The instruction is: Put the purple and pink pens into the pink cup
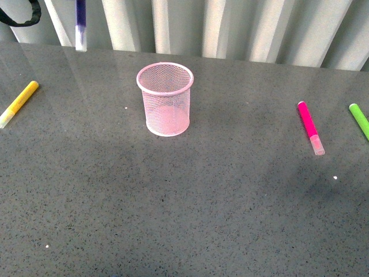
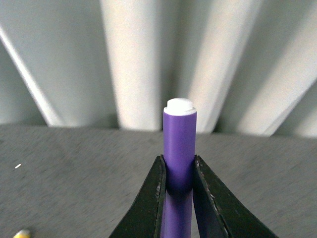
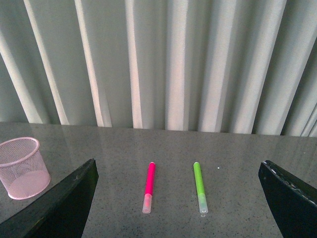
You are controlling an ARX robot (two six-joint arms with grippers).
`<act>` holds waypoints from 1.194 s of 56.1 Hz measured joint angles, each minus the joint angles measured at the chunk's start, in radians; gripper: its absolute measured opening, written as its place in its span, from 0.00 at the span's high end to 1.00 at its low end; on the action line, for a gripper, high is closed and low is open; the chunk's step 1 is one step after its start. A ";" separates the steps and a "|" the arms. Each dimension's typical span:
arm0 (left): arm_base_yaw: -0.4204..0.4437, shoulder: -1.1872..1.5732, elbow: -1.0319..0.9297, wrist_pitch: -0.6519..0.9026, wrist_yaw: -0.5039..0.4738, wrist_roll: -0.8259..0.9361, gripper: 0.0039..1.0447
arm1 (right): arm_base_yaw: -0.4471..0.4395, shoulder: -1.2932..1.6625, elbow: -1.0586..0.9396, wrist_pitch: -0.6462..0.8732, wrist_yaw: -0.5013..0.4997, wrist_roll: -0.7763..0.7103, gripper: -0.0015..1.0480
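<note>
The pink cup [image 1: 165, 98] stands upright and empty on the grey table, left of the middle; it also shows in the right wrist view [image 3: 21, 168]. My left gripper [image 2: 179, 171] is shut on the purple pen [image 2: 179, 144], which hangs upright, cap down, high at the back left in the front view [image 1: 81, 23], well left of the cup. The pink pen [image 1: 310, 126] lies flat on the table at the right. My right gripper [image 3: 178, 198] is open and empty, above and short of the pink pen [image 3: 148, 186].
A yellow marker [image 1: 18, 103] lies at the table's left edge. A green marker [image 1: 359, 120] lies at the right edge, beside the pink pen; it also shows in the right wrist view [image 3: 199, 186]. A pleated curtain [image 1: 230, 26] hangs behind the table.
</note>
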 joint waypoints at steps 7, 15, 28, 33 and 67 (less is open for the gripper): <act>-0.072 -0.022 -0.106 0.270 -0.039 -0.122 0.89 | 0.000 0.000 0.000 0.000 0.000 0.000 0.07; -0.142 -0.023 -0.168 0.382 -0.042 -0.227 0.89 | 0.000 0.000 0.000 0.000 0.000 0.000 0.07; -0.226 -0.006 -0.280 0.505 -0.051 -0.290 0.89 | 0.000 0.000 0.000 0.000 0.000 0.000 0.07; -0.242 0.037 -0.269 0.529 -0.075 -0.303 0.89 | 0.000 0.000 0.000 0.000 0.000 0.000 0.07; -0.193 0.178 -0.156 0.533 -0.071 -0.271 0.89 | 0.000 0.000 0.000 0.000 0.000 0.000 0.07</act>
